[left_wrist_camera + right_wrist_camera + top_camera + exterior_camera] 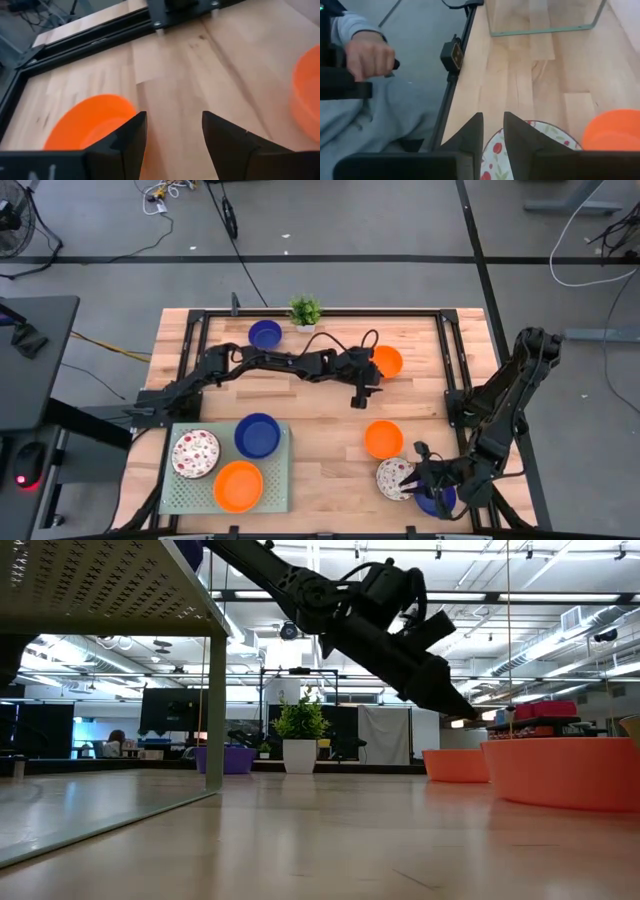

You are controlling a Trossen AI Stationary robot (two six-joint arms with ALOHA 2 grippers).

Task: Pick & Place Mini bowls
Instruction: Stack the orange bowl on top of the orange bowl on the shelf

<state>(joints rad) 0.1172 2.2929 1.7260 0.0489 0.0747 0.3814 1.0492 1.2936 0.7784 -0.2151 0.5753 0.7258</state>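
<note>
The left gripper (358, 402) hangs with fingers apart just beside an orange bowl (386, 361) on the tabletop (320, 395); it should move in and grip the bowl's rim. The right gripper (412, 476), fingers narrowly apart, hangs well above the speckled bowl (390, 478).

The counter (320, 395) is pale, smooth wood with visible grain, the orange mini bowls (383, 439) look like smooth matt plastic, and the perforated tray (285, 470) looks matt pale green.
</note>
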